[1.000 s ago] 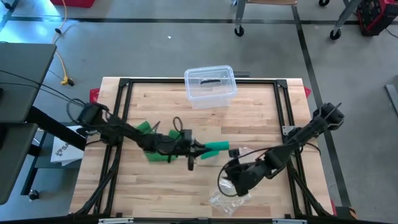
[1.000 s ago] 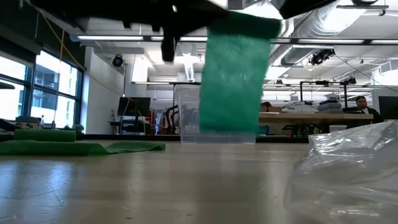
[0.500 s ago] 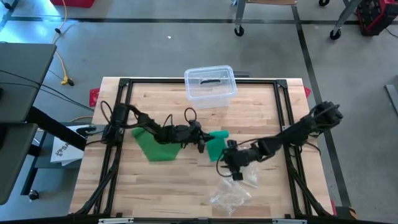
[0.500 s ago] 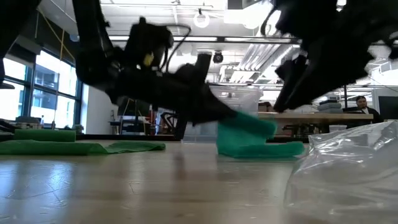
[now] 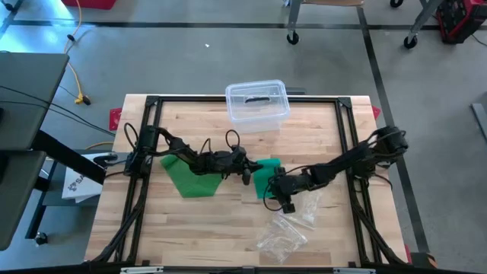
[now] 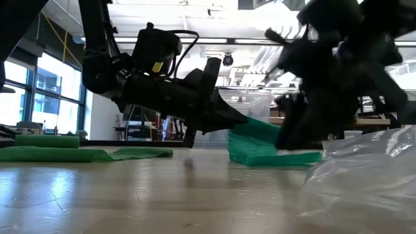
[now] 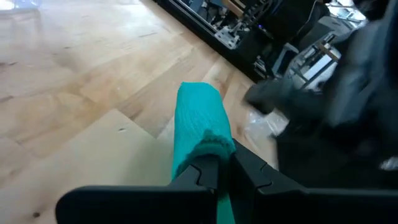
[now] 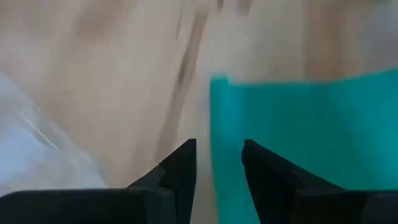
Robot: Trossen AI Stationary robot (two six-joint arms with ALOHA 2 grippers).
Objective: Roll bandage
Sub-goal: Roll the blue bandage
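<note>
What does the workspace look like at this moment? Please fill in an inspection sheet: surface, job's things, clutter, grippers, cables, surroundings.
Surface: wooden table inside a black frame.
Job's things: teal bandage near the table's middle, one end lying on the wood; green bandage spread flat to its left.
Clutter: clear lidded container at the far edge; crumpled clear plastic bag near the front.
Grippers: left gripper shut on the teal bandage's end; right gripper open, at the bandage's edge, not gripping it.
Cables: black cable loops on the left arm; yellow cable on the floor, left.
Surroundings: grey floor, caster wheels beyond the table; a seated person far behind.
</note>
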